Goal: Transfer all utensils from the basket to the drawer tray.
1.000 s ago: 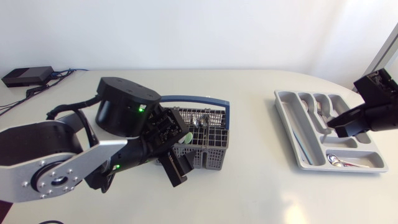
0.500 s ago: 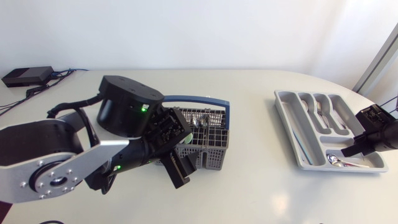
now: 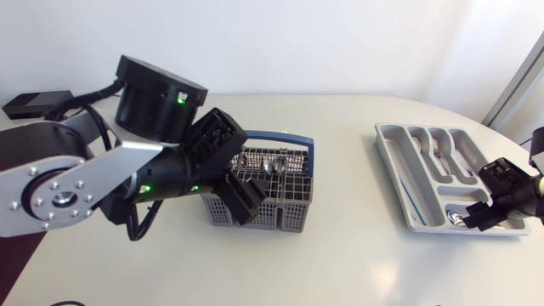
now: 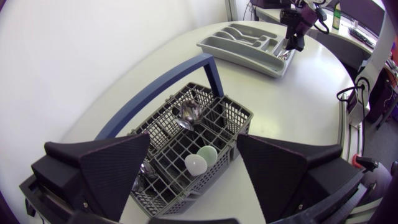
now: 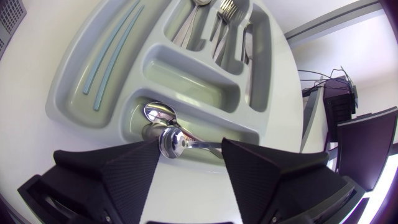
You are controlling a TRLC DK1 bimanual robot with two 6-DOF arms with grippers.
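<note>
L gripper (image 4: 193, 155) hangs over the basket (image 3: 285, 217) on the bench (image 3: 357, 255) w/ fingers (image 4: 118, 168) spread wide, prob lined up to grab a spoon (image 4: 188, 112) inside, while R gripper (image 5: 186, 163), fingers also apart & holding nothing, sits over the tray (image 5: 81, 74) end slot where three spoons (image 5: 158, 114) lie.

Grey plastic mesh basket (image 3: 291, 214); glossy metal spoons (image 5: 158, 114); smooth plastic tray (image 3: 393, 161)

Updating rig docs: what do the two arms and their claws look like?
Left arm: silver-grey links with bolt circles, black drum joints, green status lights, black cable looping alongside. Right arm: only its black end shows. Left claw and right claw: matte black, two broad wedge fingers, finely textured.
</note>
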